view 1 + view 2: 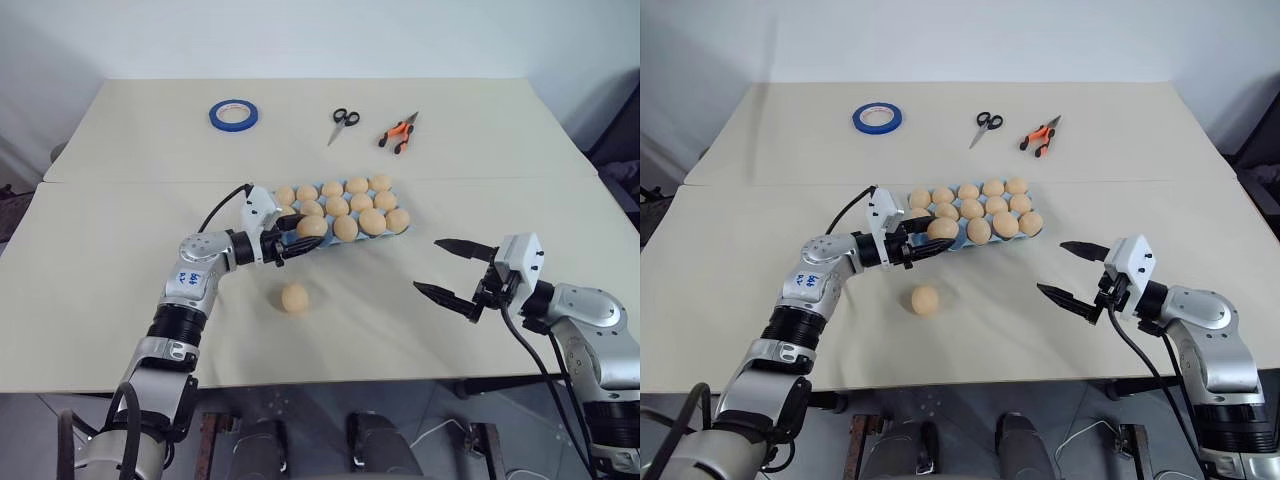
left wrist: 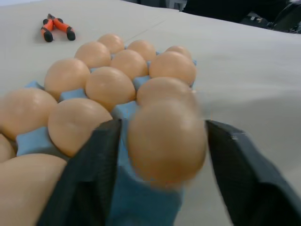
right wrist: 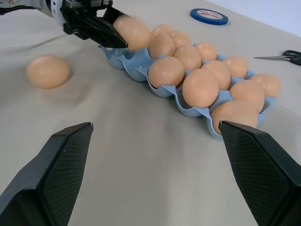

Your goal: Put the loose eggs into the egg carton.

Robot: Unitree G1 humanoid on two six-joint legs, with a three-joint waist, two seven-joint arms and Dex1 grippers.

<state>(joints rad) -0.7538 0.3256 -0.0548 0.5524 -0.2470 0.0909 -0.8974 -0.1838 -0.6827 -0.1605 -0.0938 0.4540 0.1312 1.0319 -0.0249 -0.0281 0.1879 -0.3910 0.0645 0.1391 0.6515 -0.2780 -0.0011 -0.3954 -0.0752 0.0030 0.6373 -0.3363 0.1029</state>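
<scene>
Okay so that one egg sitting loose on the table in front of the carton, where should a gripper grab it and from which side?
Grip the loose egg across its narrower middle, fingers on opposite sides, probably coming from above or from the near side. It lies alone on bare table, apart from the egg carton, so there is room for the fingers all around.

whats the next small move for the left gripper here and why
Probably draw the left gripper straight back from the egg carton. Its fingers stand apart on either side of an egg at the carton's near corner, seemingly just let go over a cup. One loose egg lies on the table, so backing off clears the way to fetch it.
</scene>
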